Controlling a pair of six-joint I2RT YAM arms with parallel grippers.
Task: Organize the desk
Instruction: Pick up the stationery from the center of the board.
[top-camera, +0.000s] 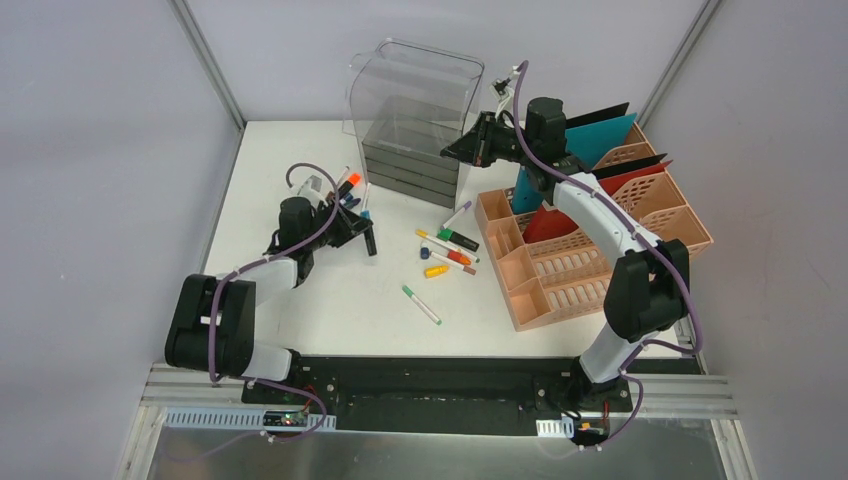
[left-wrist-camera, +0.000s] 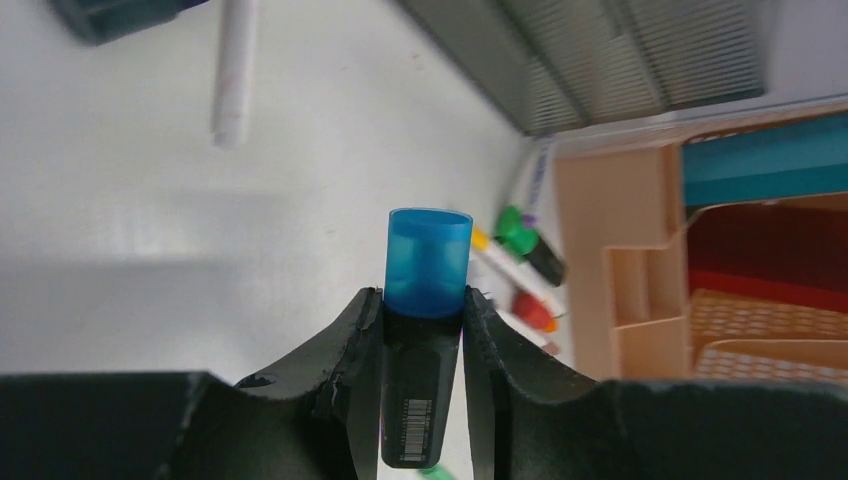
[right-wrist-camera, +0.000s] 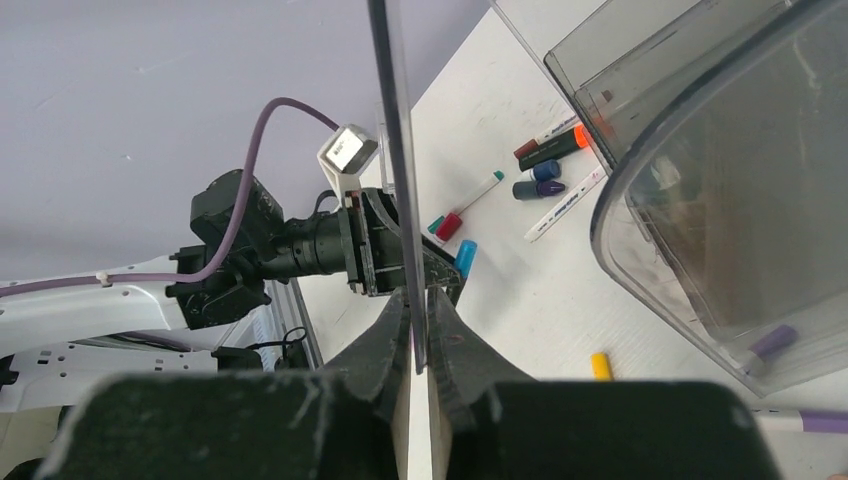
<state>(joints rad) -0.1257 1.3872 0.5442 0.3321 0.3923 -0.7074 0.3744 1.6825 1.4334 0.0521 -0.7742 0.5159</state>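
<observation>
Left of the drawer box (top-camera: 415, 110), my left claw (left-wrist-camera: 423, 305) grips a dark, slick-looking marker (left-wrist-camera: 428, 260) below its blue cap; my right claw (right-wrist-camera: 418, 310) pinches a clear panel (right-wrist-camera: 395, 150).

A clear drawer box (top-camera: 415, 120) stands on the white desk (top-camera: 300, 300). The right gripper (top-camera: 447, 153) is at the box's right wall, the left gripper (top-camera: 366, 222) before its left corner, loose markers (top-camera: 447, 250) in front.

Plain grey walls (top-camera: 100, 150) close in the white counter (top-camera: 340, 320) on three sides; slim metal posts (top-camera: 208, 62) stand in both back corners.
</observation>
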